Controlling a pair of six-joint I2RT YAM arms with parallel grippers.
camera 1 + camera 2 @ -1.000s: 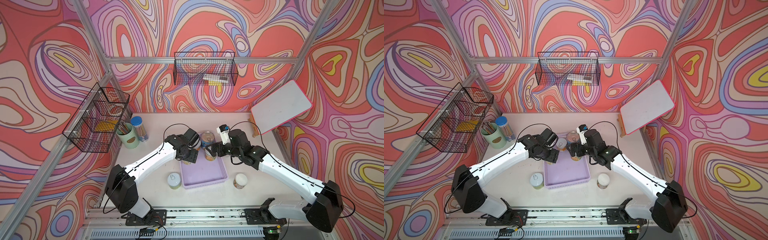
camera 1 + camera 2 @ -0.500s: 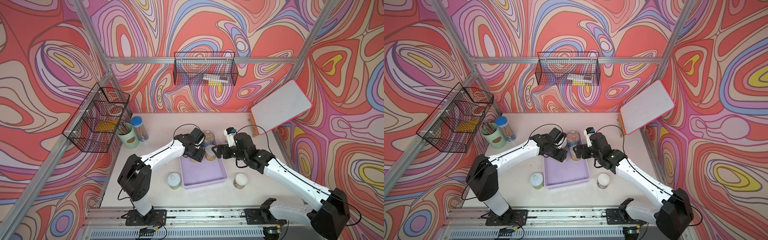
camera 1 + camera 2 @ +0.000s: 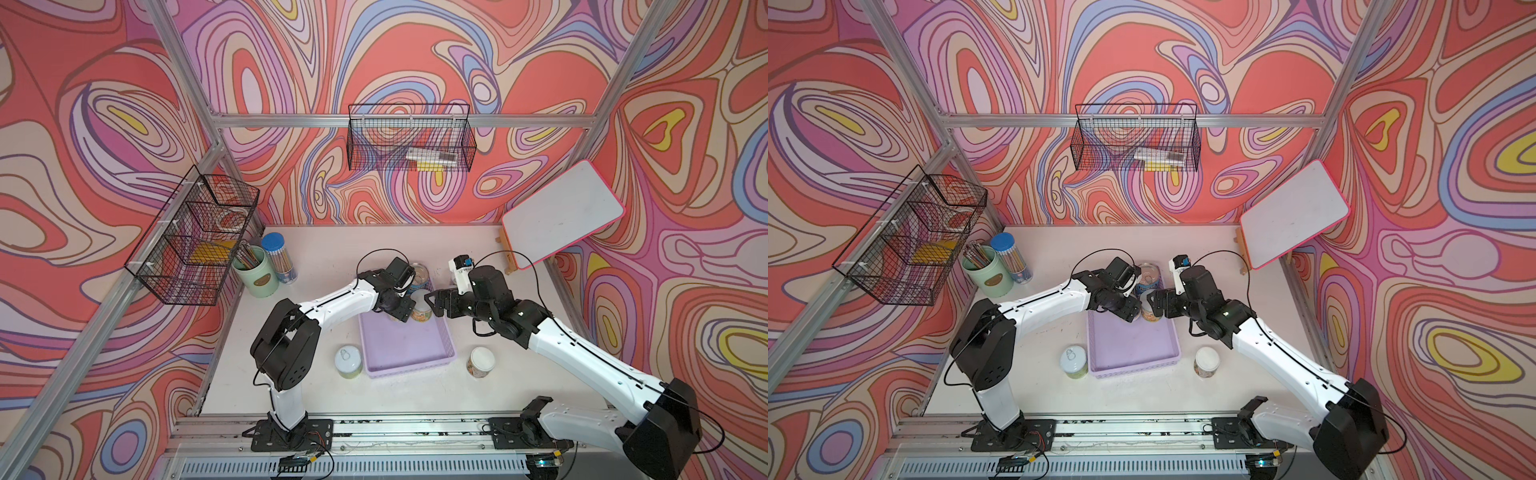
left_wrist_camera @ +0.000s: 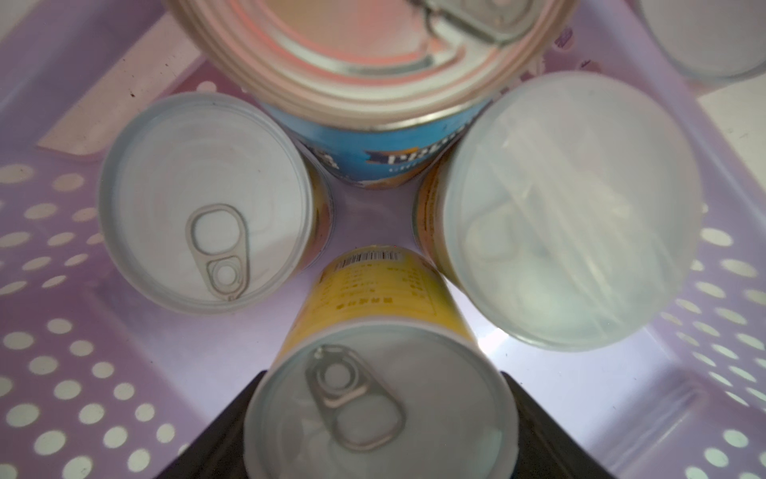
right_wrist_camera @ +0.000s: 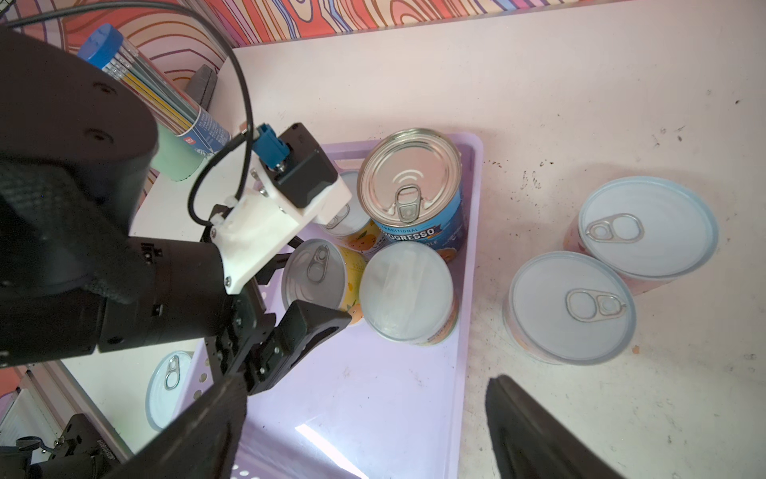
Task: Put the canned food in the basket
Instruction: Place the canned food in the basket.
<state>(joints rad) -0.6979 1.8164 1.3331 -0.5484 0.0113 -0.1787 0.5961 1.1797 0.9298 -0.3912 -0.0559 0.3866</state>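
Observation:
The lavender basket point(image 3: 411, 353) lies mid-table. At its far end stand several cans: a tall blue-labelled one point(image 5: 414, 186), a plastic-lidded one point(image 5: 408, 290), a pull-tab one point(image 4: 207, 199) and a yellow can point(image 4: 381, 394). My left gripper point(image 4: 381, 414) is shut on the yellow can, which stands upright inside the basket point(image 4: 62, 373). My right gripper point(image 5: 364, 431) is open and holds nothing, hovering over the basket's right rim beside the plastic-lidded can point(image 3: 422, 307). Two cans point(image 5: 568, 307) point(image 5: 646, 228) stand on the table by that rim, hidden under my right arm in both top views.
One can point(image 3: 348, 362) stands on the table left of the basket's near end and another point(image 3: 481, 361) to its right. A mint pencil cup point(image 3: 257, 274) and blue-capped pencil tube point(image 3: 279, 257) are at the back left. A whiteboard point(image 3: 561, 214) leans at the back right. Black wire baskets point(image 3: 409, 139) hang on the walls.
My left arm has swung to the right and brought the yellow can in among the cans in the basket. My right gripper has drawn back slightly to the right, still open.

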